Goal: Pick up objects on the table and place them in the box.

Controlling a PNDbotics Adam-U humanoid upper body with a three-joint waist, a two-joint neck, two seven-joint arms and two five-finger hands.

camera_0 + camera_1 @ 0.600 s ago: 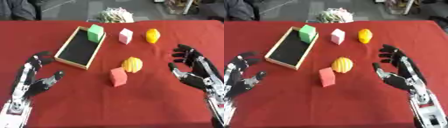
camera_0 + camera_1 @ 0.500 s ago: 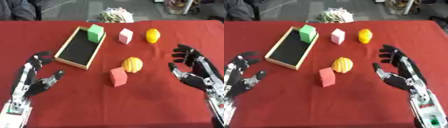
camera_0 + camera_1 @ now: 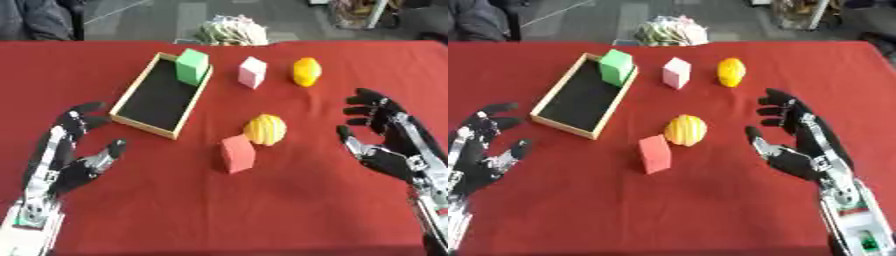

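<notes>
A wooden box (image 3: pixel 134 91) with a black floor lies at the left on the red table. A green block (image 3: pixel 192 66) stands inside it at its far end. Right of the box sit a pale pink block (image 3: pixel 252 72) and a yellow lemon-shaped fruit (image 3: pixel 305 71). Nearer me, a ribbed yellow-orange toy croissant touches a red block (image 3: pixel 237 153). My left hand (image 3: pixel 63 159) rests open at the lower left, holding nothing. My right hand (image 3: pixel 392 145) is open at the right, palm toward the toy croissant, well apart from it.
A heap of pale crumpled material (image 3: pixel 230 31) lies at the table's far edge. The red cloth (image 3: pixel 262 210) covers the whole table; bare cloth stretches across the near half between my hands.
</notes>
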